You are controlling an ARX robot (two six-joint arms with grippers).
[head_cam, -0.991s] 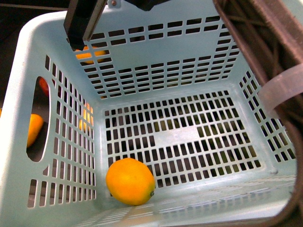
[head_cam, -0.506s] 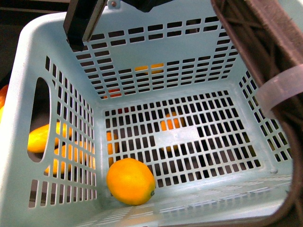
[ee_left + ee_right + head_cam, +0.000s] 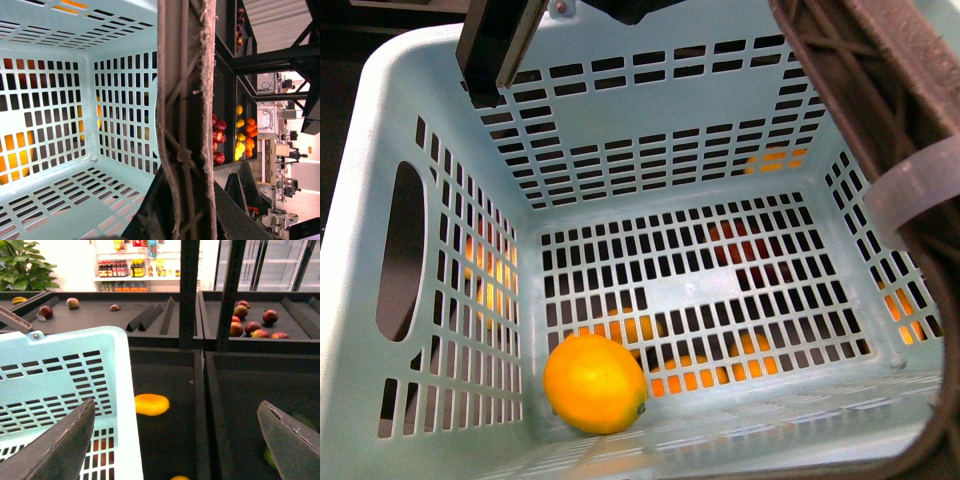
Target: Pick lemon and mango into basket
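The pale mint basket (image 3: 650, 120) fills the front view, hanging close to the camera. The lemon (image 3: 594, 383) lies inside it in the near left corner of the slotted floor. My left gripper (image 3: 185, 210) is shut on the basket's brown handle (image 3: 182, 100), which carries a white tie (image 3: 910, 190). A reddish fruit (image 3: 740, 245) that may be the mango shows only through the floor slots, below the basket. My right gripper (image 3: 176, 426) is open beside the basket's outer wall (image 3: 75, 370), holding nothing.
A long yellow mango (image 3: 151, 404) lies on the dark shelf next to the basket. Red apples (image 3: 252, 322) fill a bin behind black upright posts (image 3: 189, 290). Orange fruit (image 3: 705, 375) glows under the basket floor. More fruit shelves (image 3: 242, 135) show in the left wrist view.
The fruit shapes seen through the basket's slots have shifted to the right, so the basket has moved over the display. The lemon stays in its corner.
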